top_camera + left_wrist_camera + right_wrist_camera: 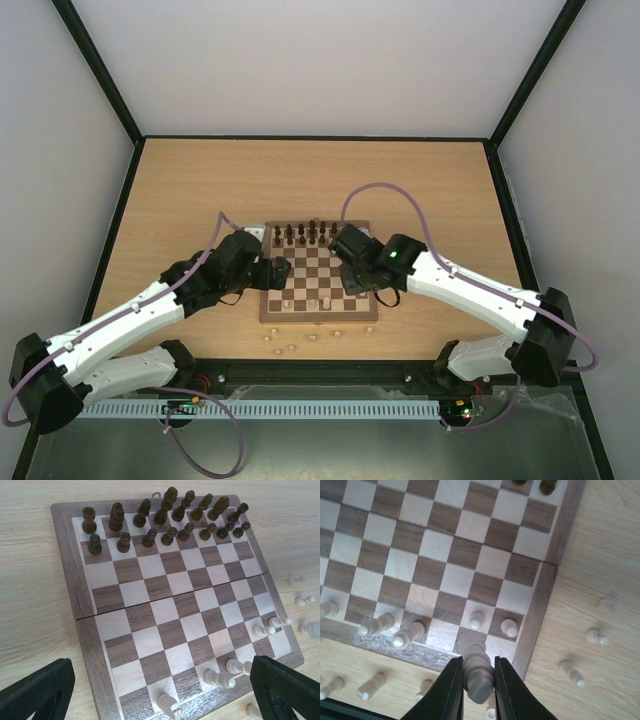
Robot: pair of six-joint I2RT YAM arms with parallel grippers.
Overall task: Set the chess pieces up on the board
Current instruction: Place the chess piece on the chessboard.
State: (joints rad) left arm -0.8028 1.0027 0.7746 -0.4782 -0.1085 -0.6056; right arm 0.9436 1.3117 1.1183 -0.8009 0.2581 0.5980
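hidden or unclear first. in the overhead view, near-right corner of the board [318,272] covered by the right gripper [362,285]; left edge partly covered by the left gripper [272,272]. from the left wrist, only two black fingers [37,692] at the bottom corners, cut off by the frame; jaws spread wide, holding nothing. from the right wrist, far rows cropped, just the bases of two dark pieces [547,485] at the top edge. loose pale pieces [596,636] on the surface [600,540] right of the board blurred, kind not readable.

right jaws narrow, clamped on one pale chess piece [477,672], over the board's near-right corner; touching the board or not, cannot tell. long axis along the fingers, pointing down at the corner squares; which end is the base, cannot tell.

board flat on the surface, edges square to the surface edges, fold seam running left to right. dark pieces upright in two rows at the far end. a few pale pieces upright on the near rows; more scattered off the board by its near edge.
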